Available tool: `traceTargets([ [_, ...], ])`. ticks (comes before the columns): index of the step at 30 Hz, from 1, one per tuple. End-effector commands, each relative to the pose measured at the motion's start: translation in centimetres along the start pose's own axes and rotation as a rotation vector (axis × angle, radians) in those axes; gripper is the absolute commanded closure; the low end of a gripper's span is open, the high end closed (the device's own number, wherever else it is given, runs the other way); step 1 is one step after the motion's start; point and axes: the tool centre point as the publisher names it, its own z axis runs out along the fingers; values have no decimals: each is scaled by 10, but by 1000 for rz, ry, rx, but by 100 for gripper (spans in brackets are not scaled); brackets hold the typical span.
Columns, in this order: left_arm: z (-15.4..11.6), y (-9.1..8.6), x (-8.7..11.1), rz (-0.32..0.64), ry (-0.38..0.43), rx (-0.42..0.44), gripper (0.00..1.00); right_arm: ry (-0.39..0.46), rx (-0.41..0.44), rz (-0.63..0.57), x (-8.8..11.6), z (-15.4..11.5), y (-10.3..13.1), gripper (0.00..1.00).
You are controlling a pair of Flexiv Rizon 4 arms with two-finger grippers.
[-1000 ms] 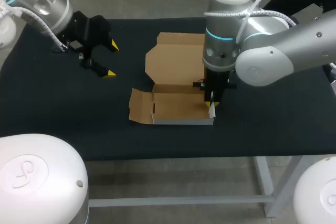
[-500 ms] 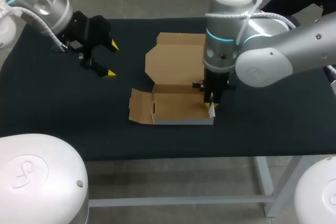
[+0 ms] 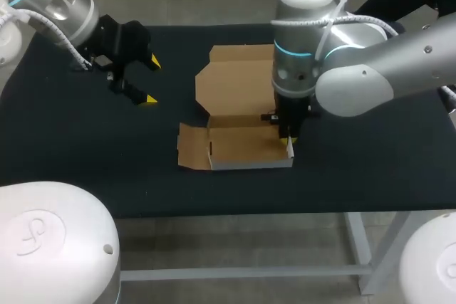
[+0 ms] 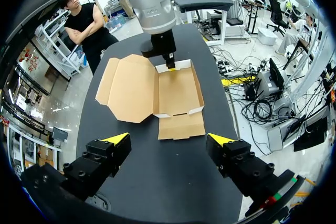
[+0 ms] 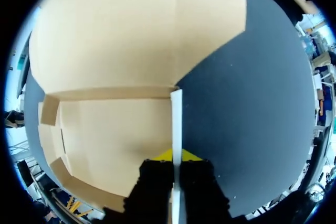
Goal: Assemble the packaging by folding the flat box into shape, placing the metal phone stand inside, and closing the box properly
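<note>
a: right hand?
b: closed on the box. it pinches the right side wall, one finger inside the tray and one outside, and the wall stands upright between them.
a: left hand?
b: fingers spread wide, holding nothing. it hangs over the far-left part of the table, well apart from the box.
a: how far along?
b: early, by my read. the tray's front and right walls are up. the lid lies flat and open behind the tray, and the left end flap lies flat on the table. what's left: finish that left end, put the stand in, fold the lid over and tuck it.
a: the phone stand?
b: not visible in any view. nothing shows inside the tray.
a: surface and room?
b: black, matte table. the box sits about mid-table, toward the near edge. its lid and flap spread out around the tray, and the only arm near it is the right one.
</note>
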Motion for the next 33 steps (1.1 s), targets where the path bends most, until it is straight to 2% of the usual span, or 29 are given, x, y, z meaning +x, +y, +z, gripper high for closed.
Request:
traceTargets([
  [1, -1, -1, 0, -1, 2, -6, 0, -41, 16, -18, 3, -2, 6, 100],
  [9, -1, -1, 0, -1, 2, -6, 0, -134, 35, -31, -1, -1, 10, 100],
  [14, -1, -1, 0, -1, 2, -6, 0, -229, 56, -4, -3, 2, 12, 100],
  [22, -1, -1, 0, -1, 2, -6, 0, -264, 40, 30, -7, 1, 13, 100],
  [25, -1, -1, 0, -1, 2, -6, 0, -226, 25, 31, -8, -2, 10, 100],
  [31, -1, -1, 0, -1, 2, -6, 0, -27, -21, 17, -7, -10, 4, 100],
  [33, -1, -1, 0, -1, 2, -6, 0, 6, -26, 15, -7, -10, 4, 100],
])
